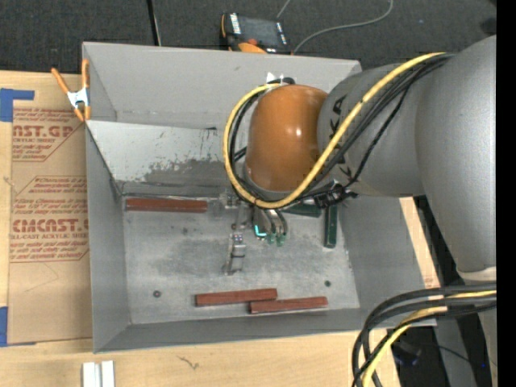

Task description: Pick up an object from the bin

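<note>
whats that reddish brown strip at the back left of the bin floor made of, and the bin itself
The reddish-brown strip looks like wood or matte plastic: flat, straight-edged, evenly coloured, with no shine. The look leaves open which. The bin looks like bare grey sheet metal with a dull finish, going by its folded flat walls and the scuffed, darker worn patches.

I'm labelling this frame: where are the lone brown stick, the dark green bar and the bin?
lone brown stick point(165, 205): camera view, middle of its length.
dark green bar point(330, 232): camera view, its lower part.
bin point(161, 79): camera view, bare far wall.
</note>
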Tool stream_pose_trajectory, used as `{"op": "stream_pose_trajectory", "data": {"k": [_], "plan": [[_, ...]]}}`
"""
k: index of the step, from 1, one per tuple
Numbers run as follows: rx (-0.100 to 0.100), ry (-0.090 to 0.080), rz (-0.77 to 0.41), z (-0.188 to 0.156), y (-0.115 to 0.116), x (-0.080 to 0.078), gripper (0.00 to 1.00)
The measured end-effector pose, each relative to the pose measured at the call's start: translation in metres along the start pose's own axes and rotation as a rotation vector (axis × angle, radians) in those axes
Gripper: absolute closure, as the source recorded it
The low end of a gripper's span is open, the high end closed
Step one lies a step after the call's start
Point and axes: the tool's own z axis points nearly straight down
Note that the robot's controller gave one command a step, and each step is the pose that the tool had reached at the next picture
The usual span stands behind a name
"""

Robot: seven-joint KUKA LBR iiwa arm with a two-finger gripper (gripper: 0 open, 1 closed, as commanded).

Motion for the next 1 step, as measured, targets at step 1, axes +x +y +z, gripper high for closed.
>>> {"op": "stream_pose_trajectory", "data": {"k": [1], "plan": [[0.002, 0.003, 0.003, 0.0763, -0.0559, 0.0474, 0.00]]}}
